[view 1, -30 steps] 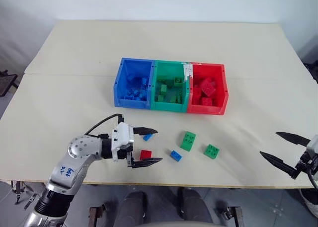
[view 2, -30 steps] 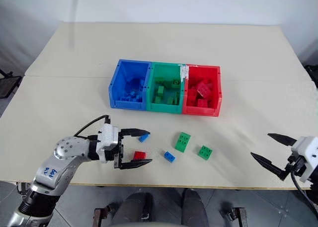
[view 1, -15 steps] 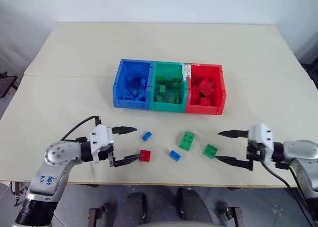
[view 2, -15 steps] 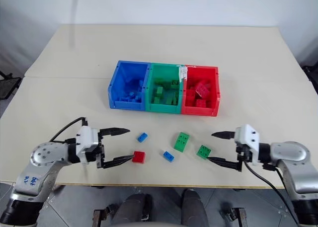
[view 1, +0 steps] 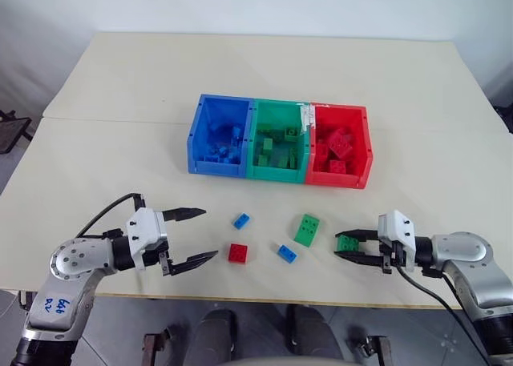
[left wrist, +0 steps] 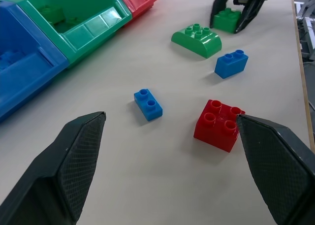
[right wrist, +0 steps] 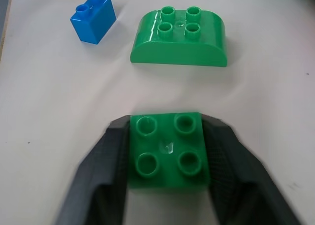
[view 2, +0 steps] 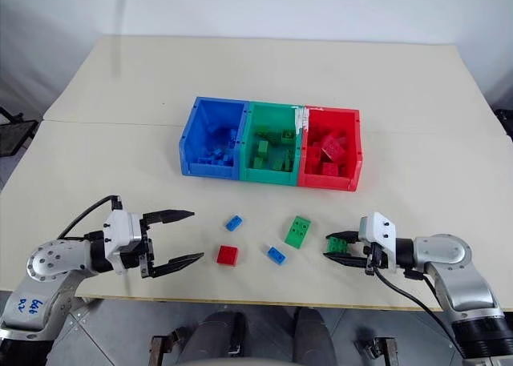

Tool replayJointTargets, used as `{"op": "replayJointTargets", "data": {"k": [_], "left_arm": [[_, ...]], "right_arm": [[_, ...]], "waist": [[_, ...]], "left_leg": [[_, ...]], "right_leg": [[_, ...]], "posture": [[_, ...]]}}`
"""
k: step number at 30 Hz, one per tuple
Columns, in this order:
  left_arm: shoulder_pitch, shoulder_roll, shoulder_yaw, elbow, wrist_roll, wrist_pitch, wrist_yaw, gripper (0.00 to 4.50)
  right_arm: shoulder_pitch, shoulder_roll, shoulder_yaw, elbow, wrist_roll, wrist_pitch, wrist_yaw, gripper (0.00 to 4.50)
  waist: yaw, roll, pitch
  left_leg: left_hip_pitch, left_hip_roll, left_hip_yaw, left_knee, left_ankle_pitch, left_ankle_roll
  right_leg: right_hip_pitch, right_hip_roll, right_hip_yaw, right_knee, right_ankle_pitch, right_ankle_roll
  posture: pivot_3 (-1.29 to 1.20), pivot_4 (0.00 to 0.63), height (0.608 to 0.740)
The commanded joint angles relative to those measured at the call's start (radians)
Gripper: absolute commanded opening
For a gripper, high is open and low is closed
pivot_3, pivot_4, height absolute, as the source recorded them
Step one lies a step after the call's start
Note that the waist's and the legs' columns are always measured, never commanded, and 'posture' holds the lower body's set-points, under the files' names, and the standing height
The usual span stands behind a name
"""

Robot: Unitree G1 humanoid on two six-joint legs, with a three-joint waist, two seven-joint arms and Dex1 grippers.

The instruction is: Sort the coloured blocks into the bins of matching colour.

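Cream-coloured flat tabletop, carrying all items listed.

Bins: three joined open-topped plastic tubs in a row at mid-table. Blue bin on the left, green bin in the middle, red bin on the right; each holds small bricks of its own colour.

Loose blocks, near side of the bins:
- small blue studded brick, left of centre, lying free.
- red square four-stud brick, just nearer than that blue one.
- second small blue brick, right of the red brick.
- large green brick with rounded edges, between the second blue brick and the right gripper.
- square green four-stud brick, rightmost, resting at tabletop level between the right gripper's fingers.

Right gripper: fingers drawn in against both sides of the square green brick, pointing left.

Left gripper: fingers spread wide, holding nothing, left of the red square brick and apart from it.
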Motion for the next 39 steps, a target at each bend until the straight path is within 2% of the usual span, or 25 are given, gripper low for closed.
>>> {"op": "replayJointTargets", "data": {"k": [1,3,7,12,18,22,27,32,36,39], "left_arm": [[0.010,-0.001,0.018,-0.033,-0.016,-0.014,0.010,4.50],[0.009,-0.006,0.024,-0.027,-0.014,-0.016,0.021,4.50],[0.003,-0.038,0.069,-0.015,-0.032,-0.003,0.084,4.50],[0.015,-0.055,0.135,-0.016,-0.052,0.005,0.141,4.50],[0.046,-0.067,0.198,-0.035,-0.063,0.003,0.190,4.50],[0.066,-0.076,0.218,-0.076,-0.074,0.018,0.219,4.50],[0.083,-0.083,0.215,-0.129,-0.109,0.054,0.239,4.50],[0.060,-0.060,0.160,-0.153,-0.131,0.100,0.203,4.50],[-0.010,-0.032,0.070,-0.122,-0.116,0.104,0.124,4.50],[-0.053,-0.004,0.007,-0.083,-0.088,0.076,0.049,4.50]], "right_arm": [[-0.039,0.008,-0.059,0.005,0.046,-0.002,-0.015,1.52],[-0.066,0.008,-0.068,-0.011,0.074,0.030,-0.017,1.52],[-0.274,0.091,-0.060,-0.075,0.157,0.196,-0.146,1.52],[-0.545,0.243,0.027,0.028,0.079,0.251,-0.275,1.52],[-0.769,0.388,0.098,0.259,-0.033,0.211,-0.360,1.52],[-0.840,0.428,0.101,0.385,-0.078,0.149,-0.369,2.86],[-0.805,0.400,0.084,0.348,-0.055,0.122,-0.285,4.46],[-0.660,0.295,0.026,0.179,0.041,0.127,-0.126,4.46],[-0.427,0.130,-0.083,0.033,0.111,0.080,0.014,4.46],[-0.280,0.035,-0.144,-0.019,0.112,0.060,0.048,4.46]], "waist": [[0.000,0.000,0.000],[0.000,0.000,0.000],[-0.020,0.000,0.000],[-0.027,0.000,0.000],[-0.025,0.000,0.000],[-0.026,0.000,0.000],[-0.026,0.000,0.000],[-0.019,0.000,0.000],[-0.008,0.000,0.000],[0.001,0.000,0.000]], "left_leg": [[0.000,0.000,0.000,0.000,0.000,0.000],[0.000,0.000,0.001,0.000,0.000,0.000],[0.001,0.002,0.002,0.000,0.000,0.000],[0.000,0.008,0.002,0.000,0.000,-0.003],[-0.006,0.008,0.005,0.000,0.003,-0.007],[-0.008,0.005,0.009,0.001,0.001,-0.003],[-0.009,0.005,0.011,0.001,-0.002,0.000],[-0.018,0.004,0.011,0.003,-0.003,0.000],[-0.018,0.002,0.014,0.004,-0.003,0.001],[-0.018,-0.001,0.021,0.005,-0.003,0.001]], "right_leg": [[0.000,0.000,0.000,0.000,0.000,0.000],[0.000,0.000,0.000,0.000,0.000,0.000],[-0.001,0.001,0.000,0.001,0.000,0.001],[-0.005,0.001,0.000,0.005,0.000,0.000],[-0.013,0.005,0.000,0.014,-0.001,-0.003],[-0.017,0.002,-0.001,0.016,-0.001,-0.003],[-0.018,-0.001,-0.009,0.016,-0.001,-0.003],[-0.028,-0.003,-0.017,0.018,-0.001,-0.003],[-0.027,-0.006,-0.020,0.017,-0.001,-0.003],[-0.026,-0.006,-0.021,0.017,-0.001,-0.002]], "posture": [[0.00,0.150,0.740],[0.00,0.150,0.740],[0.00,0.150,0.740],[0.00,0.150,0.740],[0.00,0.150,0.740],[0.00,0.150,0.740],[0.00,0.150,0.740],[0.00,0.150,0.740],[0.00,0.150,0.740],[0.00,0.150,0.740]]}}
